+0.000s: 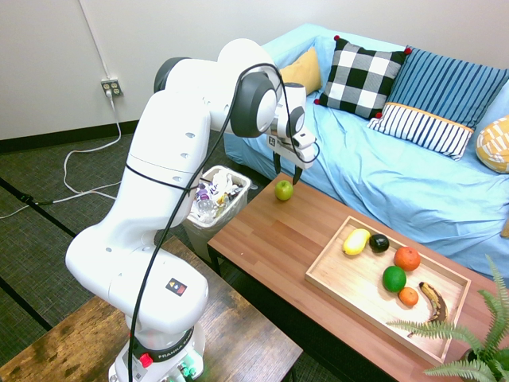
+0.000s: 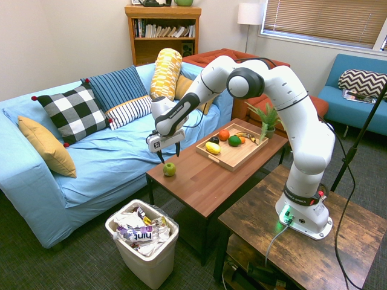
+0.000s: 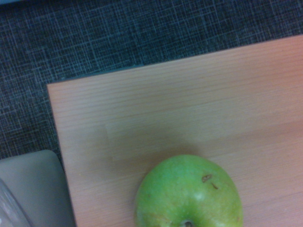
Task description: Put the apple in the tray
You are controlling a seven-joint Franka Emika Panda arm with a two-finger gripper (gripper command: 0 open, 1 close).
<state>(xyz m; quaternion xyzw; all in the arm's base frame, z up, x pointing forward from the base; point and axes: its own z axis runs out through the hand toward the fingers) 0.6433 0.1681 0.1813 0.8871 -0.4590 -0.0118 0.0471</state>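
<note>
Your pincer [image 1: 287, 177] stands wide open with nothing between its fingers, pointing down over the desk [image 1: 258, 231]. The apple [image 1: 284, 190] sits on the bare wood near the corner at the bin [image 1: 236, 208] end, well apart from the tray [image 1: 320, 263], which lies towards the other end of the desk.

What matters for your next move is that the apple lies below the pincer. Both outside views put it just under the fingertips, roughly in line with the gap, though you can't tell from them whether it is truly centred. The wrist view shows its stem dimple [image 3: 187, 223] facing up. It is round, with no long axis to match, so you shouldn't need to turn the wrist for its sake; centring counts for more.

You look to be at the approach, with the grasp and the carry both to come. I'd ease down nearly straight, one finger either side, and close about its middle. Come down off-centre and a fingertip could land on top or nudge it rolling towards the desk's edge.
</note>
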